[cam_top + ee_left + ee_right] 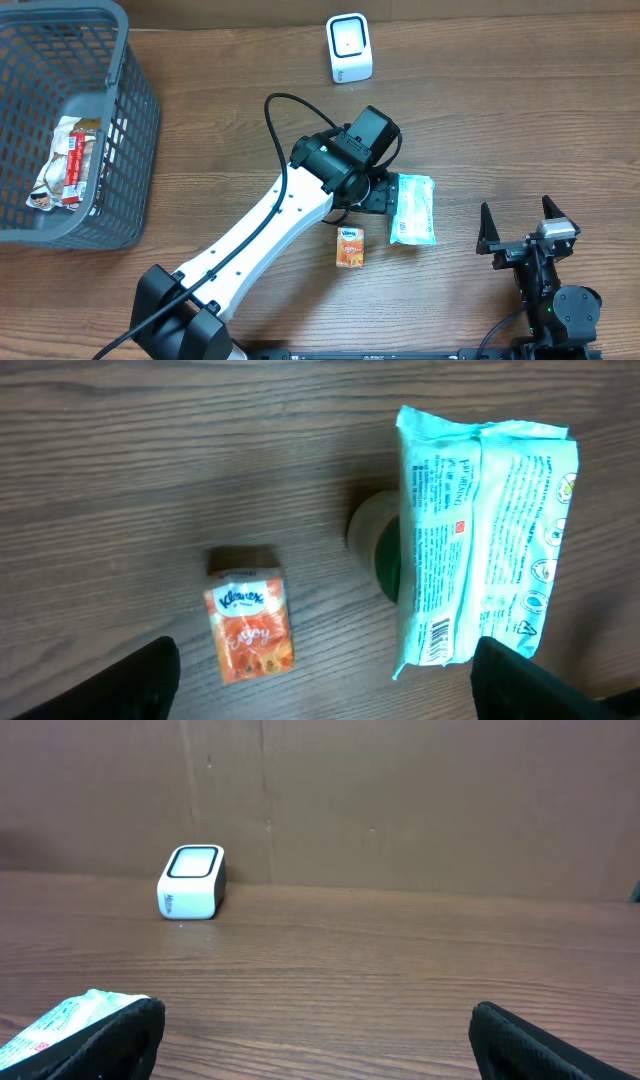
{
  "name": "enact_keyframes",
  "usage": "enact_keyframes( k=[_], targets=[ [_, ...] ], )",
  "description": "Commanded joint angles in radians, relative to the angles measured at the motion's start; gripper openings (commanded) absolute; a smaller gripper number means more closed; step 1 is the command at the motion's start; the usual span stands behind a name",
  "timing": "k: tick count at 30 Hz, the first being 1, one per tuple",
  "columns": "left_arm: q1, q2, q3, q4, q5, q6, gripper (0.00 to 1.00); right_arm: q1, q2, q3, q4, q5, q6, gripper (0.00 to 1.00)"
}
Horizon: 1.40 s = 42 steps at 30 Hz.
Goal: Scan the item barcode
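Note:
A teal wipes pack (412,208) rests on top of a round can on the wooden table, and the left wrist view shows the teal pack (480,545) with a barcode (437,641) near its lower left edge. A small orange tissue pack (350,247) lies to its left, and the orange pack (250,628) is label up. My left gripper (320,700) hovers above both, open, holding nothing. The white scanner (349,47) stands at the table's far edge. My right gripper (520,228) rests open near the front right, with the scanner (192,882) ahead of it.
A grey plastic basket (130,110) at the far left holds several packaged items. The left arm (260,235) stretches diagonally from the front edge to the table's middle. A brown wall backs the table in the right wrist view.

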Motion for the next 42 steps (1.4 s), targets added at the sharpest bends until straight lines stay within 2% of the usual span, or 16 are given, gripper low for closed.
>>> enact_keyframes(
  k=[1,7,18,27,28,30,31,36,42],
  targets=[
    [-0.002,0.002,-0.015,0.037,0.065,0.046,0.82,-0.003,-0.011,-0.010,0.003,0.006,-0.001,1.00],
    [-0.009,0.026,-0.106,0.153,0.133,0.037,0.80,-0.002,-0.011,-0.010,0.003,0.006,-0.001,1.00],
    [-0.017,0.060,-0.114,0.201,0.125,0.014,0.76,-0.002,-0.011,-0.010,0.003,0.006,-0.001,1.00],
    [-0.075,0.144,-0.115,0.262,0.151,0.007,0.72,-0.003,-0.011,-0.010,0.003,0.006,-0.001,1.00],
    [-0.077,0.148,-0.115,0.265,0.155,0.007,0.70,-0.003,-0.011,-0.010,0.003,0.006,-0.001,1.00],
    [-0.077,0.150,-0.115,0.263,0.158,0.008,0.53,-0.002,-0.011,-0.010,0.003,0.006,-0.001,1.00],
    [-0.077,0.150,-0.115,0.262,0.158,0.008,0.40,-0.003,-0.011,-0.010,0.003,0.006,-0.001,1.00],
    [-0.069,0.150,-0.115,0.261,0.159,0.008,0.04,-0.002,-0.011,-0.010,0.003,0.006,-0.001,1.00],
    [-0.059,0.147,-0.109,0.259,0.184,0.011,0.04,-0.003,-0.011,-0.010,0.003,0.006,-0.001,1.00]
  ],
)
